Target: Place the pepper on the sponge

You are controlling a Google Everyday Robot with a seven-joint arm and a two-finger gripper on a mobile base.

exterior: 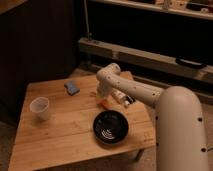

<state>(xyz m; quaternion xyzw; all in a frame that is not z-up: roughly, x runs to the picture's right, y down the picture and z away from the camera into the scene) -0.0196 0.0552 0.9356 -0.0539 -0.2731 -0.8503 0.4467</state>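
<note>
My gripper (102, 99) is down at the pepper (104, 104); whether my jaws clench it, I cannot tell. The sponge (72, 88) lies apart at ten o'clock, bare, so placing remains

**Bowl** (110, 127): black, with pale ringed glints inside. All places below were taken from it.
**Table** (55, 140), under the bowl: light honey wood, planked, with grain running lengthwise.
**Pepper** (104, 104), just behind the bowl: orange-red, plain.
**Sponge** (72, 88), farther behind the bowl and to its left: blue-grey, unpatterned.
**Cup** (40, 107), left of the bowl: clear with a whitish cast.
**Gripper** (103, 99), low at the tabletop just behind the bowl, by the pepper: pale.
**Arm** (145, 92), behind and right of the bowl: off-white, marked with small dark dots.
</note>
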